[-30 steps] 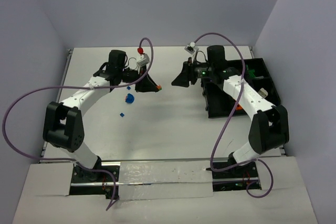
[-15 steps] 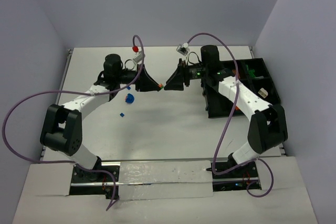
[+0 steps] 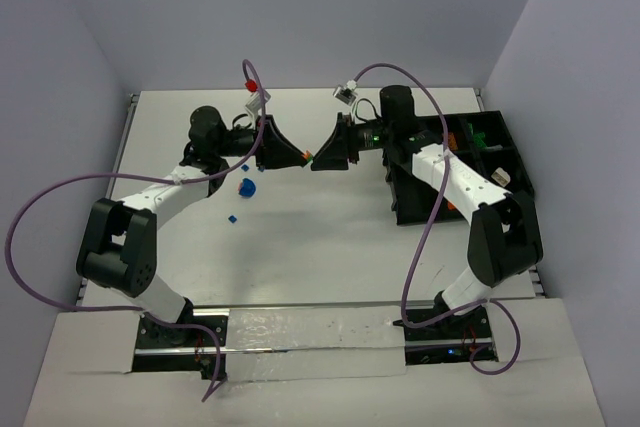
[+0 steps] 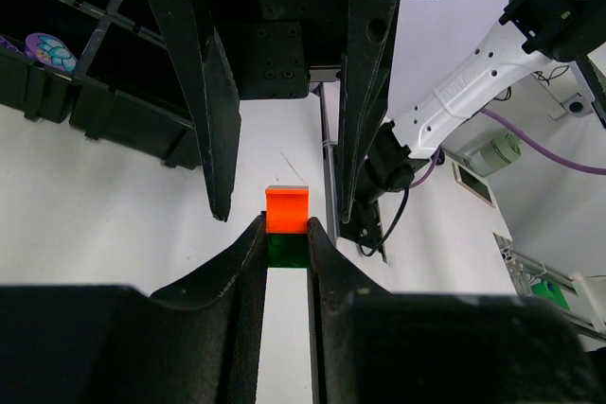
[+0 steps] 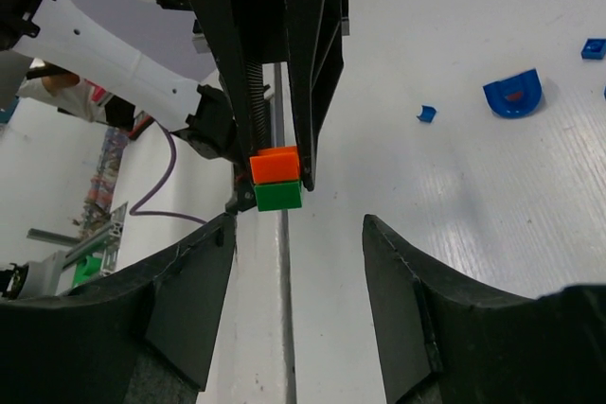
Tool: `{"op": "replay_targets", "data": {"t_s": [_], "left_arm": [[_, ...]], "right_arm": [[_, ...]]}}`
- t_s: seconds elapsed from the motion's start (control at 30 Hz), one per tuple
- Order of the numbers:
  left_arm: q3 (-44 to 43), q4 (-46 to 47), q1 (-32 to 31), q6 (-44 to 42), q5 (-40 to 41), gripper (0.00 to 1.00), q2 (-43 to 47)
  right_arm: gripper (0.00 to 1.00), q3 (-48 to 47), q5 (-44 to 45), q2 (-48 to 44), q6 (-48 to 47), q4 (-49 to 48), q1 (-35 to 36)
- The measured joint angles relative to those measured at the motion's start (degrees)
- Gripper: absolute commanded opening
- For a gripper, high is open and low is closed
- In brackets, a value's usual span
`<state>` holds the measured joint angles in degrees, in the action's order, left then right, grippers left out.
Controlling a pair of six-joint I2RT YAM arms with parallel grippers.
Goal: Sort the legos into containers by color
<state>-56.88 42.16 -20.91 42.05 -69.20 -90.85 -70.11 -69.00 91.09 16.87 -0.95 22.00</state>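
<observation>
Legos in play: orange brick (image 4: 287, 209) stacked on green brick (image 4: 286, 251), pinched at the tips of left gripper (image 3: 298, 158), up off the table (image 3: 300, 237) around mid-width, toward the far side. Stack axis roughly upright, orange on top, green underneath; both colours visible from the top camera. Green sitting between the left fingers (image 4: 248, 257), orange poking above the tips. Left jaws clamped narrow on the stack.

Right gripper (image 5: 298, 226) pointed straight at the left one, tip to tip, jaws spread wide, holding nothing. Right fingers flanking the stack on both sides in the left wrist view, no contact visible. Can't tell if the stack is already inside the gap or just short of it.

Loose on the table below the left arm: blue arch piece (image 3: 246, 187), small blue brick (image 3: 232, 217) just nearer the bases.

Black tray (image 3: 408, 209) on the right side, under the right arm. Purple round piece (image 4: 50, 47) in one compartment, green piece (image 3: 482, 137) in another.
</observation>
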Motion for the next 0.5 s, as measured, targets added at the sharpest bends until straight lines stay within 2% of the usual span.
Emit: {"op": "replay_targets", "data": {"t_s": [0.27, 0.5], "left_arm": [[0.9, 1.4, -0.1, 0.8, -0.1, 0.0, 0.0], [0.9, 1.4, -0.4, 0.8, -0.1, 0.0, 0.0]], "right_arm": [[0.56, 0.1, -1.5, 0.0, 3.9, -5.1, 0.0], [0.47, 0.1, -1.5, 0.0, 3.5, -5.0, 0.0]]}}
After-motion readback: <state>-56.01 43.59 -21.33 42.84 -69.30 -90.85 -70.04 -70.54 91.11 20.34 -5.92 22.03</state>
